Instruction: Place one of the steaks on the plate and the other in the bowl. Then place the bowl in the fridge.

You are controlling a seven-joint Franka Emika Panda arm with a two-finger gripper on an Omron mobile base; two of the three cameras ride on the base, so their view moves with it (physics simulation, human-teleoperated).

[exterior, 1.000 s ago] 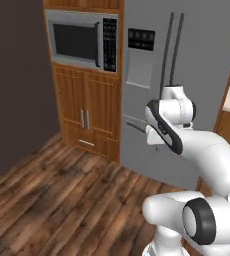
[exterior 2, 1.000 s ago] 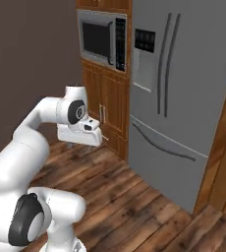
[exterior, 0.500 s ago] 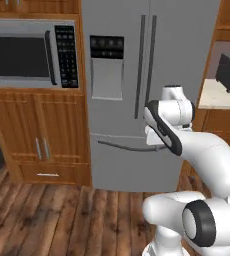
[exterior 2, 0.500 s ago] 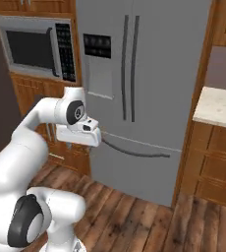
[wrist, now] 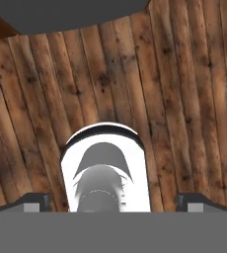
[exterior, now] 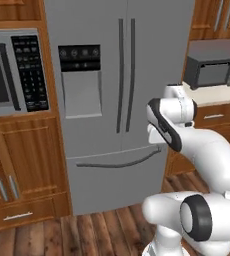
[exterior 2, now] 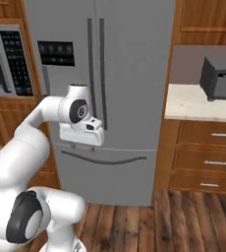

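The fridge (exterior: 118, 100) stands straight ahead of the robot, both of its upper doors shut and the long dark handles (exterior: 126, 75) running side by side down the middle; the dispenser panel (exterior: 80, 75) sits on its left door and the curved drawer handle (exterior: 114, 161) crosses the lower part. The arm is folded in front of it, with the hand held at about the height of the seam between doors and drawer, pointing down at the wooden floor (wrist: 184, 99). In the hand view the gripper (wrist: 113, 201) has its two dark fingertips (wrist: 34, 200) far apart at the bottom corners, so the pincer is spread wide with nothing between them. To the left of the fridge is a built-in microwave (exterior: 12, 72) above wooden cabinets (exterior: 22, 165); to the right a pale counter (exterior 2: 203, 103) carries a dark toaster oven (exterior 2: 222, 78) over wooden drawers (exterior 2: 208, 160)
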